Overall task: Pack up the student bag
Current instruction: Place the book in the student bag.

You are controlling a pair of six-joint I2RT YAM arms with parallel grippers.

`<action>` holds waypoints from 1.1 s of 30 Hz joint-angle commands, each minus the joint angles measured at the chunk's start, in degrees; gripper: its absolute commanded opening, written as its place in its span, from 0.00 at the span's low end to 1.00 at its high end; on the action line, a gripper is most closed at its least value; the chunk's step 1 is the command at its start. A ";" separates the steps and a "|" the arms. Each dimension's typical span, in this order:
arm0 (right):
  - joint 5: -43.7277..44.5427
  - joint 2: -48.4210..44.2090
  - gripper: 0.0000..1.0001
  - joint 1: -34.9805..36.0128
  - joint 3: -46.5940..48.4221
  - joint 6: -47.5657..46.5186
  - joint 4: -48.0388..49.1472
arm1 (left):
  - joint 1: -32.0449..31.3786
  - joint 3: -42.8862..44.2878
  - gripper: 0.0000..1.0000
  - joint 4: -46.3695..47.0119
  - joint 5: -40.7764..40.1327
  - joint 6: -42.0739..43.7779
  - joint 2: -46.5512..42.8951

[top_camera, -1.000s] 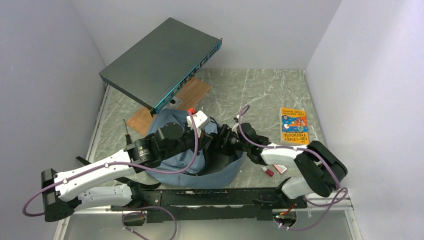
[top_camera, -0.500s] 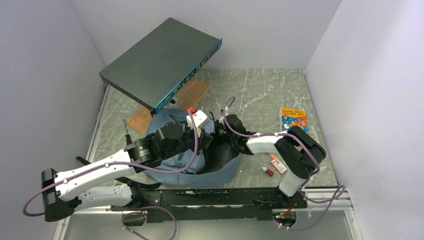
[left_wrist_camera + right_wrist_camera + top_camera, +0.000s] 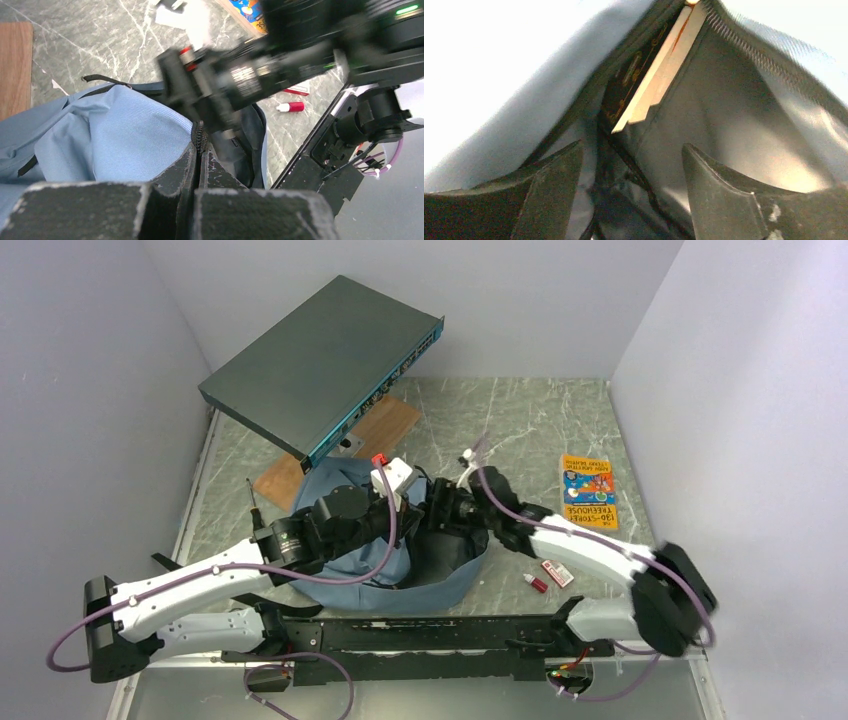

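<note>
The student bag [image 3: 445, 580] is a soft blue-grey backpack lying just beyond the arm bases. My left gripper [image 3: 402, 502] is shut on the black zipper edge [image 3: 200, 137] of the bag [image 3: 125, 132] and holds the mouth up. My right gripper [image 3: 440, 515] reaches into that mouth from the right. In the right wrist view it [image 3: 631, 145] stands open inside the bag's dark lining [image 3: 734, 115], with nothing between its fingers. A dark book with pale page edges [image 3: 654, 70] stands on edge deeper inside.
A flat dark grey metal box [image 3: 320, 365] leans at the back left over a wooden board [image 3: 385, 425]. A colourful book [image 3: 588, 490] lies at the right. A small red bottle [image 3: 537, 583] with a white cap and a red-white packet [image 3: 557, 573] lie by the bag. Side walls stand close.
The right arm's elbow folded in over the colourful book, then swung out to the far right; its gripper stayed at the bag's mouth. The left arm has not moved.
</note>
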 commanded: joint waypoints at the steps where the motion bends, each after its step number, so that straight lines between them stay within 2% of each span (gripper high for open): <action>1: 8.64 -17.15 0.77 -0.32 -0.42 -9.72 -22.01 | -0.06 -0.05 0.00 2.38 -2.20 -1.88 1.23; 4: 12.62 -25.25 0.79 -0.80 1.54 -11.54 -32.11 | 0.51 -0.10 0.00 2.51 -0.84 -2.59 2.69; 11: 25.28 -33.34 0.85 -3.56 8.00 -14.20 -49.82 | 2.03 0.54 0.00 -1.00 2.00 -4.12 5.52; 14: 28.00 -35.49 0.87 -9.47 8.73 -15.44 -52.93 | 2.48 0.48 0.00 -2.07 3.26 -4.53 6.13; 16: 28.83 -36.14 0.91 -17.24 8.84 -16.54 -54.70 | 2.67 0.44 0.00 -2.32 4.99 -4.56 6.60; 21: 27.26 -32.88 0.97 -39.64 5.24 -19.25 -47.02 | 2.86 1.63 0.00 -3.44 10.25 -4.94 9.58; 25: 20.01 -25.38 0.95 -56.32 1.86 -16.12 -36.68 | 2.79 3.59 0.00 -5.85 16.97 -4.58 12.33; 29: 17.27 -19.34 0.93 -67.76 -1.42 -15.60 -27.51 | 2.71 3.34 0.00 -6.57 20.68 -4.46 12.70; 33: 20.13 -14.50 0.94 -72.84 -1.84 -17.28 -23.16 | 2.69 2.59 0.00 -6.65 22.81 -4.26 12.21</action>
